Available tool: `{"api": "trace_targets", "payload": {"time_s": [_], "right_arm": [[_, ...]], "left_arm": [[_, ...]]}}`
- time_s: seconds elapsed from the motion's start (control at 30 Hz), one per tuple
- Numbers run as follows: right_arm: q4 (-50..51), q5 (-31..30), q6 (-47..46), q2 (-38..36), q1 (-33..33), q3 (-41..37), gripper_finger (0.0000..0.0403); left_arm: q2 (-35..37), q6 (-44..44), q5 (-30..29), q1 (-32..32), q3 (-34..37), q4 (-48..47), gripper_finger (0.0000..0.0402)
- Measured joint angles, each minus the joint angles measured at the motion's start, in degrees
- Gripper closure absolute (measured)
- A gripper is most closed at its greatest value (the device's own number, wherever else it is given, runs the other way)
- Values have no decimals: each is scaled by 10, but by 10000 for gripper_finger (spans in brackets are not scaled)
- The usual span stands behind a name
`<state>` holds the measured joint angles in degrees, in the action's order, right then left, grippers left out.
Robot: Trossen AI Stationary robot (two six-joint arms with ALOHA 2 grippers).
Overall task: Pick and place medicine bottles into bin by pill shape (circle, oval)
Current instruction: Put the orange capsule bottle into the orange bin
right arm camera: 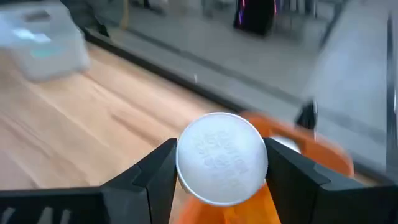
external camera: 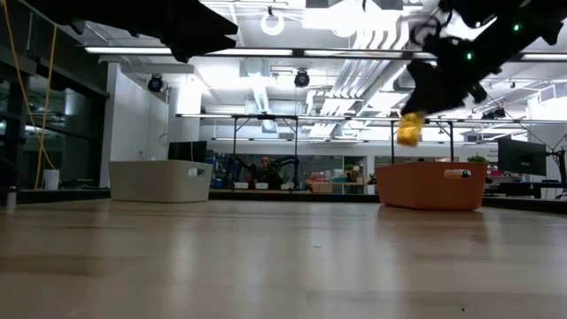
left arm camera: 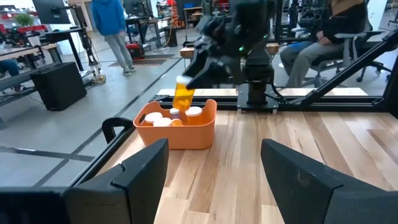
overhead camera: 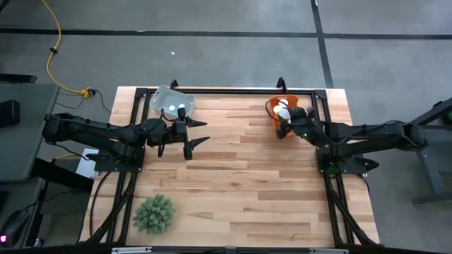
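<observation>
Pale wooden planks (overhead camera: 240,176) lie under me. My right gripper (right arm camera: 221,163) clamps an amber white-capped pill bottle (right arm camera: 222,158) above the orange plastic bin (overhead camera: 271,108); my left gripper (overhead camera: 195,139) hangs open beside the grey bin (overhead camera: 161,97).

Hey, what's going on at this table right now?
The right gripper holds an amber medicine bottle by its white cap, raised above the orange bin, which already has several bottles in it. The left gripper hangs open and empty near the pale bin.
</observation>
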<state>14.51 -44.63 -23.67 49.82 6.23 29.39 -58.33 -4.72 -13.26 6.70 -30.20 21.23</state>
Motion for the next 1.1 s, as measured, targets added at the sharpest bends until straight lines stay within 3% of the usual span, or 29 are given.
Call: {"api": "trace_targets", "payload": {"time_s": [0.23, 0.53, 0.83, 1.1], "right_arm": [[119, 74, -110, 1, 94, 0, 210], [16, 140, -64, 34, 128, -43, 210], [2, 157, -58, 46, 144, -42, 208], [2, 160, -58, 46, 144, -42, 161]], "left_arm": [[0, 0, 0, 0, 0, 0, 157], [0, 0, 0, 0, 0, 0, 157], [0, 0, 0, 0, 0, 0, 157], [0, 0, 0, 0, 0, 0, 157]]}}
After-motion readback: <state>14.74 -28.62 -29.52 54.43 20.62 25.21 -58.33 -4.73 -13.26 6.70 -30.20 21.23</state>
